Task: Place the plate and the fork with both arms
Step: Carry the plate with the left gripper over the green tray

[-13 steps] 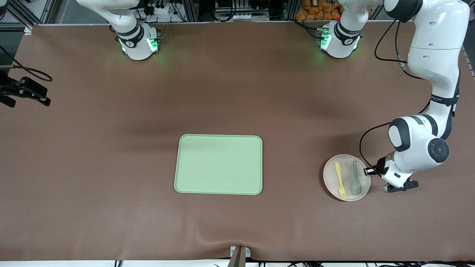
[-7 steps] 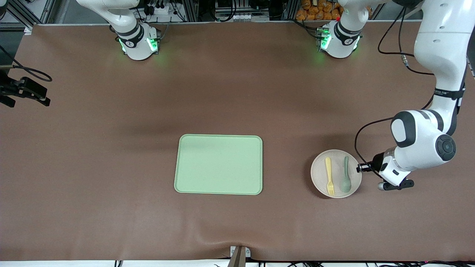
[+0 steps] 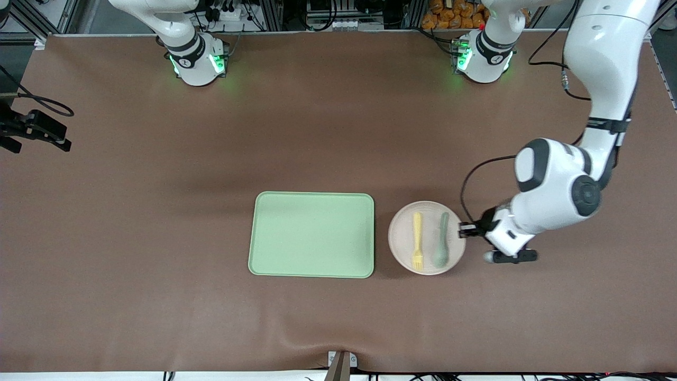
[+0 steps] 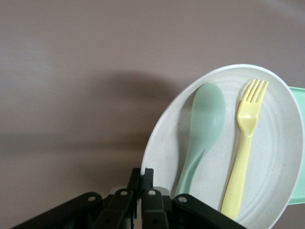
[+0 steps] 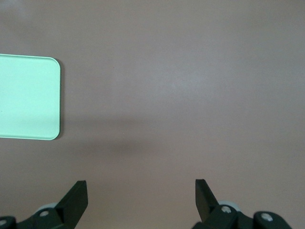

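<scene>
Counter: brown counter (image 3: pixel 158 159), green tray (image 3: pixel 312 234) at centre.
Left gripper (image 3: pixel 465 229): pinching the plate (image 3: pixel 404 238) rim beside tray; fork (image 3: pixel 417 239), spoon (image 3: pixel 441 246) aboard.
Right gripper (image 5: pixel 141 192): spread, waiting.
Risk: tilt could slide cutlery off.

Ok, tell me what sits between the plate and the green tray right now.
Nothing: the front view shows only a thin strip of bare brown table between the plate, held at its rim by the left gripper, and the green tray.
</scene>
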Available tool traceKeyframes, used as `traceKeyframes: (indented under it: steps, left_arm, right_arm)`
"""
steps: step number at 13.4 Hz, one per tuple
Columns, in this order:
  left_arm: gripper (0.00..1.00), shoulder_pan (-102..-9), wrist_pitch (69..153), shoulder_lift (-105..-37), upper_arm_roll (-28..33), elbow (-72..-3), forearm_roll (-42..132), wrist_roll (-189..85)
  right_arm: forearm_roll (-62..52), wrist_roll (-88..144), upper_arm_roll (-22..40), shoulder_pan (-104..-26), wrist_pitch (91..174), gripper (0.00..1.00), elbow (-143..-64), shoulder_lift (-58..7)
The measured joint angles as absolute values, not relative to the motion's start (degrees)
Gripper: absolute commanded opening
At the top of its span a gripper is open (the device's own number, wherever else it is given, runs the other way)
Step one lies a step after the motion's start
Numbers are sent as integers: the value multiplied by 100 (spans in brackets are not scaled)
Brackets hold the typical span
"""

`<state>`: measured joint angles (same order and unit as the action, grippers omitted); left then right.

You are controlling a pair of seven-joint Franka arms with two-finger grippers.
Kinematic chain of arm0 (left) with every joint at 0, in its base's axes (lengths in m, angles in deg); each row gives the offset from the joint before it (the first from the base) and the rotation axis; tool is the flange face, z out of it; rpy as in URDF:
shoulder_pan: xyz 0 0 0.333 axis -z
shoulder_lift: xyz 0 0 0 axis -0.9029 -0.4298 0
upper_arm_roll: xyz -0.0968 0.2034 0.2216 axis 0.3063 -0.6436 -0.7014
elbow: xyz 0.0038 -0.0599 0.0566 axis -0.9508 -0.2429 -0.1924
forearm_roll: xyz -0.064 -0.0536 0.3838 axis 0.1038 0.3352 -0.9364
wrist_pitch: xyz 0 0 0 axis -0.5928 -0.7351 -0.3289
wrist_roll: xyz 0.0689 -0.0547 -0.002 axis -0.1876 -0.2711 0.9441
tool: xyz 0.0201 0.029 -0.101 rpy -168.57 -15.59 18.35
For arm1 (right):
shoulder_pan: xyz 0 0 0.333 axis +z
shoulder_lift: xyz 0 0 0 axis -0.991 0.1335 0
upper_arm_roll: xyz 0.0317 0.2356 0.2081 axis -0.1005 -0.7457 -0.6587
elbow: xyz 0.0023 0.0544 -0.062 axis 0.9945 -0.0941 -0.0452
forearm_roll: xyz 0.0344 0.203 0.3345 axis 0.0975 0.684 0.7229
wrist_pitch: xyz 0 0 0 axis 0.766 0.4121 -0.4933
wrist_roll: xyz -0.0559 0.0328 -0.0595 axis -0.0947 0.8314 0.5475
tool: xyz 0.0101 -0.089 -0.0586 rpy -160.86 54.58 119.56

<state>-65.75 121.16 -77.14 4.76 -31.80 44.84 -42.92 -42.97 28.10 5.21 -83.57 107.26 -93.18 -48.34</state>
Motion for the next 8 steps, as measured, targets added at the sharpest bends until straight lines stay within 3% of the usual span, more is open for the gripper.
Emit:
traceKeyframes:
  steps: [8]
  left_arm:
    - [0,-5116,12773,-8817,181,-2403,4484,-3533]
  right_arm:
    - [-4220,2997,538,-8389,10754,100,-9316,-4826]
